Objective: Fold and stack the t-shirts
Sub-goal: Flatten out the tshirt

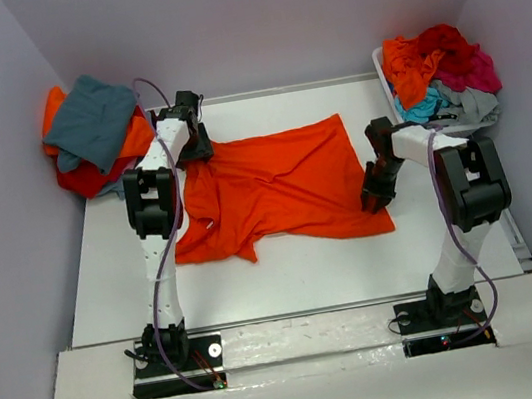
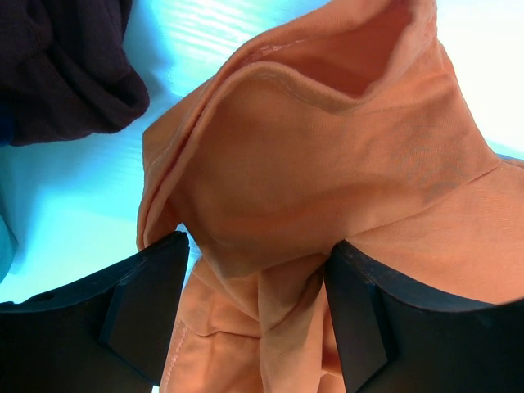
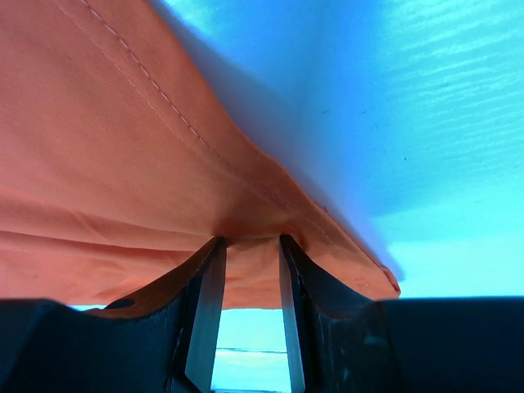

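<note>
Orange t-shirt (image 1: 279, 182) lay spread but rumpled mid-table (image 1: 288, 272). Left gripper (image 2: 258, 241) sat at its 10 o'clock corner, fingers wide with bunched cloth filling the gap; I couldn't tell if it was clamped. Right gripper (image 3: 250, 239) was at the shirt's 4 o'clock edge, fingers narrow, cloth under the tips and lying on the table. Shirt stack (image 1: 92, 126), teal-grey on top, sat at 10 o'clock; white bin (image 1: 382, 68) of shirts at 2.

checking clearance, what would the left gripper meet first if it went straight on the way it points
The bright orange t-shirt: its bunched fold lies between the fingers of the left gripper.
</note>
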Available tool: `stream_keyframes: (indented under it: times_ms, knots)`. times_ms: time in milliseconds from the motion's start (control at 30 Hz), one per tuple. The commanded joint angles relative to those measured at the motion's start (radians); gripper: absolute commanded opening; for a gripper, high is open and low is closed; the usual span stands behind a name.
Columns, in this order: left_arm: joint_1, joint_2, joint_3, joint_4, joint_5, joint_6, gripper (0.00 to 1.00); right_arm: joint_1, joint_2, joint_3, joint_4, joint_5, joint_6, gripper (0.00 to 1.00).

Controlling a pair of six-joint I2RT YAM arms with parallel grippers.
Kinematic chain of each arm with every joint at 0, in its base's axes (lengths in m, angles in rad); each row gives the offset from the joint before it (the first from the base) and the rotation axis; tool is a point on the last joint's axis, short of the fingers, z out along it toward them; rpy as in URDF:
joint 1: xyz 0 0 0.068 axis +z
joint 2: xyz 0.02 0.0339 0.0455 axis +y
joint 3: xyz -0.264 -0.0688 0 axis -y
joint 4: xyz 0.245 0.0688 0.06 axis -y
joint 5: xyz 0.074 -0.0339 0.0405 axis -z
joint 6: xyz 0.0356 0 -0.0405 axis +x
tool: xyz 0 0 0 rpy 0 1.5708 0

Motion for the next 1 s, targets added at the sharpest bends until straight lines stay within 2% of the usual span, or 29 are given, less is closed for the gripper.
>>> stream_keyframes:
  times_ms: [0,600,967]
  knots:
    - [0.015,-0.045,-0.027,-0.023,-0.022,0.011,0.77,-0.017,-0.015,-0.036,0.001,0.030,-0.013,0.38]
    - [0.033,-0.074,-0.053,-0.018,-0.020,0.011,0.77,-0.093,-0.047,-0.083,0.017,0.044,-0.036,0.39]
    - [0.033,-0.143,-0.050,0.023,0.030,0.017,0.77,-0.094,-0.098,0.003,-0.002,-0.002,-0.097,0.40]
